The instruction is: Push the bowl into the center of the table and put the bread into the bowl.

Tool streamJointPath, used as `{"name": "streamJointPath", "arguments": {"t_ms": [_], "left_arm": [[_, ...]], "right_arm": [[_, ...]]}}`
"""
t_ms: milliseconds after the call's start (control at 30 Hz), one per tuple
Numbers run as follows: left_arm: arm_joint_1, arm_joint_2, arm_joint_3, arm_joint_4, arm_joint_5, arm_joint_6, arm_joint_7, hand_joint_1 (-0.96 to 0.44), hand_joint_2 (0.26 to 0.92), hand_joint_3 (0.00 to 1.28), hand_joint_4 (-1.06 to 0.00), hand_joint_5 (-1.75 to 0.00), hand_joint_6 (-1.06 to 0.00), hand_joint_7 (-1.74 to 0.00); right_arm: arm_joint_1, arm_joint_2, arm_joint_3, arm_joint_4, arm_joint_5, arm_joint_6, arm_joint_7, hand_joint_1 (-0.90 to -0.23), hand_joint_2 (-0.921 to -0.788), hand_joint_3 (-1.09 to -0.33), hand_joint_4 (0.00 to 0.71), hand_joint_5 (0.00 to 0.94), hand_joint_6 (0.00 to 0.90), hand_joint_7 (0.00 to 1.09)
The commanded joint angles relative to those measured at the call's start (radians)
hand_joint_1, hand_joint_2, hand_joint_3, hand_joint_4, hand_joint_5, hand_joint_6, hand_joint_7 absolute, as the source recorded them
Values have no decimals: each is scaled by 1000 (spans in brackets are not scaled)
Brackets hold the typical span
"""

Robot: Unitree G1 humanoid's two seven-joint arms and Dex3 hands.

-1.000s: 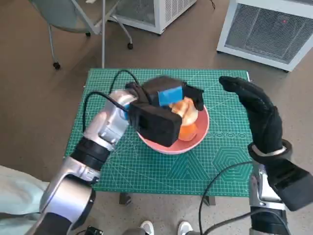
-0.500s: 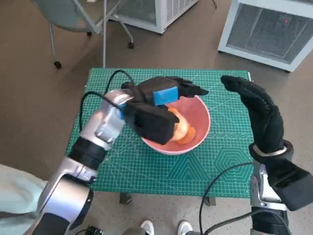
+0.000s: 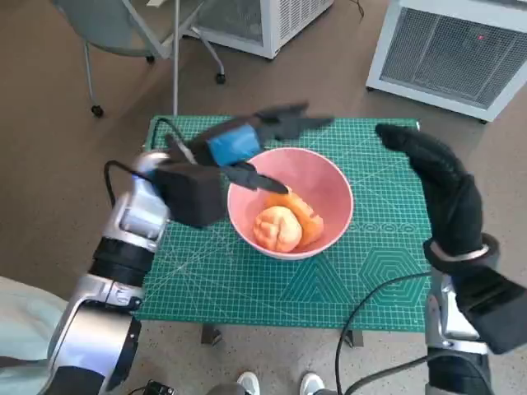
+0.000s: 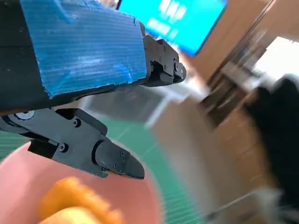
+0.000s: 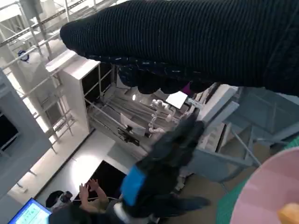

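The left hand (image 3: 247,146) hovered over the far left rim of the bowl (image 3: 329,177), its fingers spread wide and holding nothing. In the left wrist view those fingers (image 4: 100,154) stood apart above the pink rim, with the bread showing below them inside the bowl. The right hand (image 3: 440,185) was raised on the right side of the table, just beside the bowl but apart from it, its gloved fingers stretched out flat and empty.

The bowl sat near the middle of the green mat (image 3: 206,280), and the bread (image 3: 280,226) lay on its bottom, a pale roll with an orange piece against it. The bread touched neither hand.

Judging from this, both parts of the task looked done: the bowl was about centred and the bread was in it. The step in hand seemed to be the release and the clearing away of the left hand. The next move would call for lifting that hand up and back toward the left without catching the rim, since a knock could shove the bowl off centre or tip it. The right hand needed only to keep clear.
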Motion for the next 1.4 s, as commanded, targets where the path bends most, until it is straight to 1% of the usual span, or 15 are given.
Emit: {"name": "streamJointPath", "arguments": {"t_ms": [33,133,200,267,333,433,667,767,900,1067,1267,1400], "left_arm": [[31,-67,86,18,-170,-70,-58,-408,890,2,-7,-3,-237,-6],[37,-131,141,33,-287,-107,-99,-444,898,6,-28,-11,-260,-18],[40,-175,172,30,-350,-127,-111,-465,911,26,-54,-21,-274,-25],[43,-208,194,25,-390,-141,-113,-489,916,59,-77,-28,-279,-30],[50,-240,214,19,-416,-158,-100,-513,918,97,-93,-33,-283,-33],[67,-267,233,-5,-431,-152,-69,-556,920,166,-108,-33,-286,-38],[113,-285,233,-87,-369,-126,35,-616,921,249,-114,-23,-288,-44],[136,-288,219,-129,-294,-111,118,-635,921,285,-115,-20,-288,-45],[155,-291,206,-170,-253,-75,171,-658,921,338,-125,-19,-285,-47],[168,-295,198,-197,-257,-47,179,-665,921,356,-129,-18,-274,-44],[179,-304,196,-221,-305,-17,144,-665,921,362,-130,-15,-257,-38],[184,-306,196,-226,-319,-11,130,-674,921,363,-130,-13,-249,-35]], "right_arm": [[-32,-21,-6,-36,-8,47,-16,-655,-921,-771,43,0,-1,325],[-53,-31,-7,-63,-18,72,-26,-656,-921,-770,43,0,-1,323],[-67,-38,-8,-78,-24,87,-32,-658,-921,-768,43,1,-1,323],[-79,-42,-9,-88,-28,100,-37,-658,-921,-768,44,1,-1,323],[-93,-45,-9,-93,-30,106,-40,-659,-921,-767,44,1,-1,324],[-110,-45,-8,-87,-28,105,-39,-659,-921,-761,50,3,-1,334],[-126,-49,-8,-81,-38,101,-38,-663,-921,-741,66,9,4,371],[-129,-53,-9,-81,-36,106,-35,-667,-921,-733,69,9,2,382],[-132,-57,-8,-79,-34,107,-34,-677,-921,-724,71,8,0,392],[-134,-58,-4,-89,-37,115,-37,-682,-921,-721,72,8,-1,396],[-134,-60,-3,-102,-37,124,-36,-681,-921,-720,72,7,-1,397],[-129,-63,-5,-115,-43,130,-39,-679,-921,-720,73,6,-1,397]]}}
